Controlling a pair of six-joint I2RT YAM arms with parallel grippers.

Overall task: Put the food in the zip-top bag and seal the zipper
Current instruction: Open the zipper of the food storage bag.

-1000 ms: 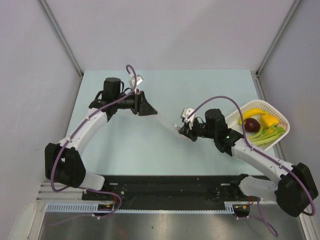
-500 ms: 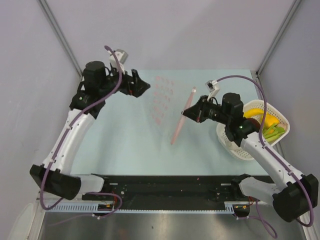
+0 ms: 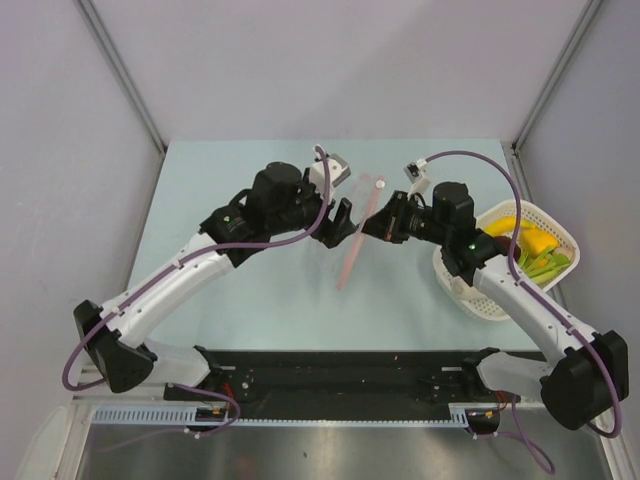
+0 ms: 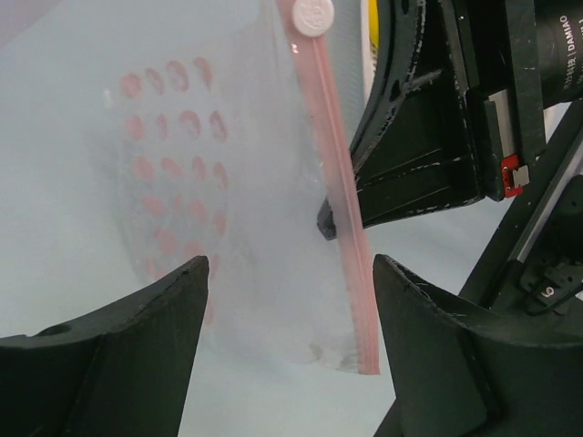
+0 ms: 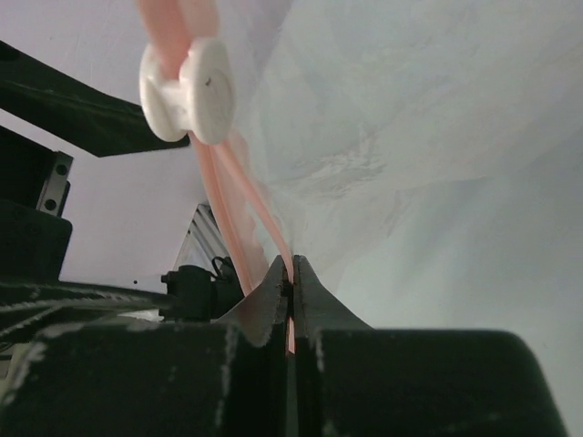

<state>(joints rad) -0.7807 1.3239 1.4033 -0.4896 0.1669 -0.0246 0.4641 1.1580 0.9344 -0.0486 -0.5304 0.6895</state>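
Note:
The clear zip-top bag point(image 4: 173, 164) with pink printed ovals hangs from my right gripper point(image 3: 372, 228), which is shut on the pink zipper point(image 3: 352, 258) partway along the strip. In the right wrist view the jaws pinch the zipper point(image 5: 239, 205) below the white slider point(image 5: 187, 91). My left gripper point(image 3: 343, 222) is open and empty, right beside the right gripper. Its fingers point(image 4: 137, 346) frame the bag's lower corner and zipper point(image 4: 332, 182) without touching them. The banana point(image 3: 508, 224), orange-yellow fruit point(image 3: 540, 241) and leek point(image 3: 548, 266) lie in the basket. The dark fruit is hidden.
The white perforated basket point(image 3: 470, 296) stands at the right, under my right forearm. Grey walls close the table's left, back and right sides. The two grippers are very close together above the table's middle.
My left arm has moved a short way to the middle, up against the bag beside the right gripper. The right gripper has kept hold of the zipper while rising and turning.

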